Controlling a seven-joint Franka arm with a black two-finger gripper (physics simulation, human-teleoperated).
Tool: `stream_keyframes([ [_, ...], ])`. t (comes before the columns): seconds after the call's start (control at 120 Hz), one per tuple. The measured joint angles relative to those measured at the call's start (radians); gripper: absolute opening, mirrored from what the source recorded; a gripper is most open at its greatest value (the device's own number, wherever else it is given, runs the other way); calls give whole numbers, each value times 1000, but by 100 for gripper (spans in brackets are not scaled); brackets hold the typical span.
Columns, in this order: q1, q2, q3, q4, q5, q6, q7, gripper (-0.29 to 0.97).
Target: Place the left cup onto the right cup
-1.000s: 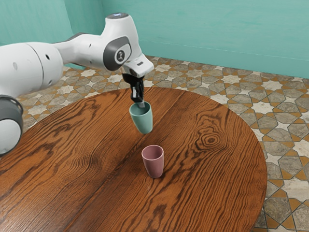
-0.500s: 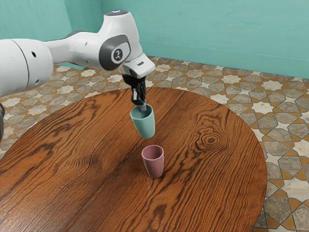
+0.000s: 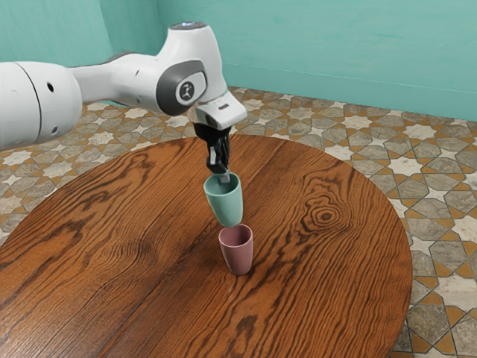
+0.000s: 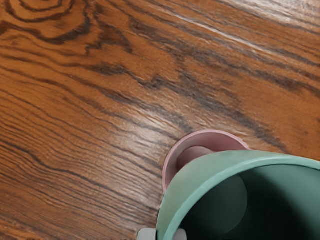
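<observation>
Home-like simulated room: teal walls (image 3: 335,37), patterned tile floor (image 3: 417,149), round wooden table (image 3: 112,261).

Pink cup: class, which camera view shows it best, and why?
The exterior view: the pink cup stands nearly whole and upright on the table, just below the tilted green cup. The wrist view shows part of its rim and inside; the green cup covers the rest.

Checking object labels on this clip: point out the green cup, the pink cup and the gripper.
green cup (image 3: 225,201), exterior view, on its outer wall.
pink cup (image 3: 237,253), exterior view, on its side wall.
gripper (image 3: 222,175), exterior view, midway between its fingertips, at the green cup's rim.
</observation>
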State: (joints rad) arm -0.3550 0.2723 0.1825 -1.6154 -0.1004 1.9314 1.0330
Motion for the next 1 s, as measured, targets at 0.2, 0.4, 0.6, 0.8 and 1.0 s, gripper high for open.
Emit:
stream_keyframes([
  [0.2,-9,-9,0,-16,-1,-8,-18,-11],
  [0.4,-9,-10,0,-34,0,-20,-35,-11],
  [0.6,-9,-2,0,-40,1,-25,-47,-11],
  [0.8,-17,0,0,-40,7,-31,-56,-11],
  [1.0,-16,0,1,-40,14,-41,-64,-11],
])
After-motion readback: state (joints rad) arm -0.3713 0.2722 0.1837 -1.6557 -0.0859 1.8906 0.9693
